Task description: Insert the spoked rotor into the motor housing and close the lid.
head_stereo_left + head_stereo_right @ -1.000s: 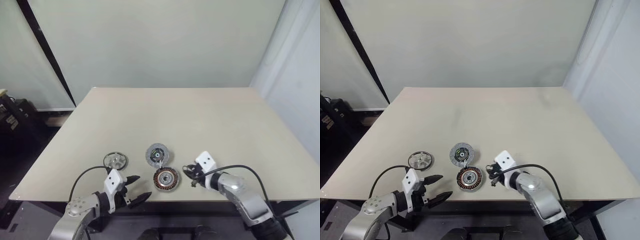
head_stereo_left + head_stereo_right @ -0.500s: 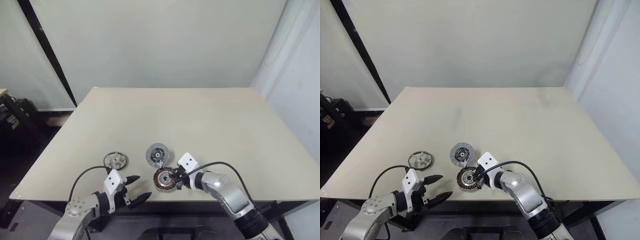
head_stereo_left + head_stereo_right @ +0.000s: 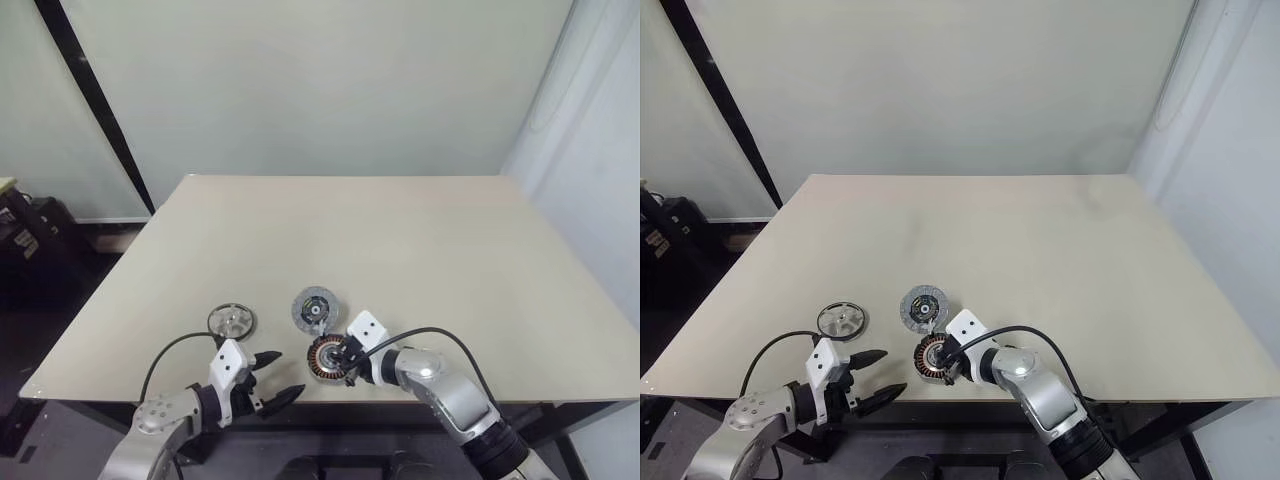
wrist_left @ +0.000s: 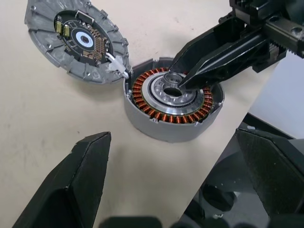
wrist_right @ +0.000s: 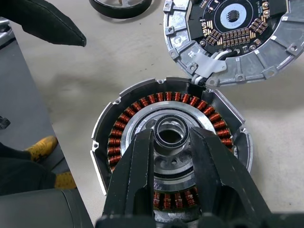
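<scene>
- Right gripper (image 5: 173, 142) hung over the motor housing (image 3: 331, 358) near the table's (image 3: 400, 250) front edge, its two black fingers a little apart, straddling the raised silver hub at the housing's centre. Whether they pinched the hub or merely flanked it could not be told.
- Left gripper (image 3: 272, 375) stood with its fingers spread wide and empty, at the table's front edge, with the housing at roughly two o'clock from it in the head views.
- Judged from the layout, the task was barely started: the spoked rotor (image 3: 231, 321) lay flat on the table, untouched, well apart from the right gripper at about ten o'clock of the housing, and at roughly eleven o'clock from the left gripper, near it.
- The lid (image 3: 314, 309) lay face up at twelve o'clock of the housing, touching its rim, where a small pale connector joined the two.
- The copper windings sat uncovered, so both inserting the rotor and closing the lid remained to be done.
</scene>
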Robot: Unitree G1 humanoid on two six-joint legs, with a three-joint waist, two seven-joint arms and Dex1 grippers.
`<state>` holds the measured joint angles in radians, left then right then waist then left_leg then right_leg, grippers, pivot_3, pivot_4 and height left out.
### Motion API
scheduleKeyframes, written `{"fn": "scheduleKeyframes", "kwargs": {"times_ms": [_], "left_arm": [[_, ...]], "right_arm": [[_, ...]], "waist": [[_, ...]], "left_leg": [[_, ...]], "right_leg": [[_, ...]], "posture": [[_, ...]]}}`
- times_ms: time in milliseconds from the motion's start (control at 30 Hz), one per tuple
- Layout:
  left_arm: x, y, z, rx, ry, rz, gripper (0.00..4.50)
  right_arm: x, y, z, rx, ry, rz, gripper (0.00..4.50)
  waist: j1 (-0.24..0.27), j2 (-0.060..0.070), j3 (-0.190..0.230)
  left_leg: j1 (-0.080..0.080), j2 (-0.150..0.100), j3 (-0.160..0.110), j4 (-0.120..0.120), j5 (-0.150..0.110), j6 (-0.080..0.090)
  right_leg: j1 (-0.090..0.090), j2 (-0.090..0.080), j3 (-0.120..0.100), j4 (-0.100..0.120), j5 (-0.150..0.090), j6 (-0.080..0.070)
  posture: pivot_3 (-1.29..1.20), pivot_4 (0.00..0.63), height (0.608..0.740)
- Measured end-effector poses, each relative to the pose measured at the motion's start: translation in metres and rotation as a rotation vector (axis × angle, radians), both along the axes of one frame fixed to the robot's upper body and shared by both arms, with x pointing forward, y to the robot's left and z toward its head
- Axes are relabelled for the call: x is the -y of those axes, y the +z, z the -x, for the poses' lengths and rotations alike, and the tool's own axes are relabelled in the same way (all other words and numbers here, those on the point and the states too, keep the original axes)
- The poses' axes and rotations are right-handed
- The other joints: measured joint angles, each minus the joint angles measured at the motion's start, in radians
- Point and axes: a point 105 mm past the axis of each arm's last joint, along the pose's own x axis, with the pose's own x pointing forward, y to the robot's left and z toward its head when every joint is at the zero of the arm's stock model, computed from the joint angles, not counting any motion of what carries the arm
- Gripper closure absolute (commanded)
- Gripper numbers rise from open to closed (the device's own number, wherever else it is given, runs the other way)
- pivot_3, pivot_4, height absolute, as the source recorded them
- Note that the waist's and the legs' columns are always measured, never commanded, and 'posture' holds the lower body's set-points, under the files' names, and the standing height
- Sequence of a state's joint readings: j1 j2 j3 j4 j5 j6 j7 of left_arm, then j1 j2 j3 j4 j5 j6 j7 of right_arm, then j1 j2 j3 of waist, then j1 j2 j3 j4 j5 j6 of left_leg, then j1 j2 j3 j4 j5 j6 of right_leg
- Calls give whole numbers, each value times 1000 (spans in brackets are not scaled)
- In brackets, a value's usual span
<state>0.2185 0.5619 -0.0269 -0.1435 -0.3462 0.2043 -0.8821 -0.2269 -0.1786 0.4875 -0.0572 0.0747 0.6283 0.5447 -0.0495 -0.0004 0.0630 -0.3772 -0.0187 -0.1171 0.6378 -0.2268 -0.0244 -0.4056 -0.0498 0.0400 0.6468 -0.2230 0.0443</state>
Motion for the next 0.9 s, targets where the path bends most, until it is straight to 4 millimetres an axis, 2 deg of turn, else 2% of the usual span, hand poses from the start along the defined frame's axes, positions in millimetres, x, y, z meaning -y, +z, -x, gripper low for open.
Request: {"fn": "scheduleKeyframes", "kwargs": {"times_ms": [900], "left_arm": [[1, -1, 0, 2, -8, -13, 0]], "right_arm": [[-1, -6, 0, 14, 2, 24, 3710]], "waist": [[0, 0, 0]], "left_leg": [[1, 0, 0, 0, 0, 0]], "right_leg": [[0, 0, 0, 0, 0, 0]], "posture": [[0, 0, 740]]}}
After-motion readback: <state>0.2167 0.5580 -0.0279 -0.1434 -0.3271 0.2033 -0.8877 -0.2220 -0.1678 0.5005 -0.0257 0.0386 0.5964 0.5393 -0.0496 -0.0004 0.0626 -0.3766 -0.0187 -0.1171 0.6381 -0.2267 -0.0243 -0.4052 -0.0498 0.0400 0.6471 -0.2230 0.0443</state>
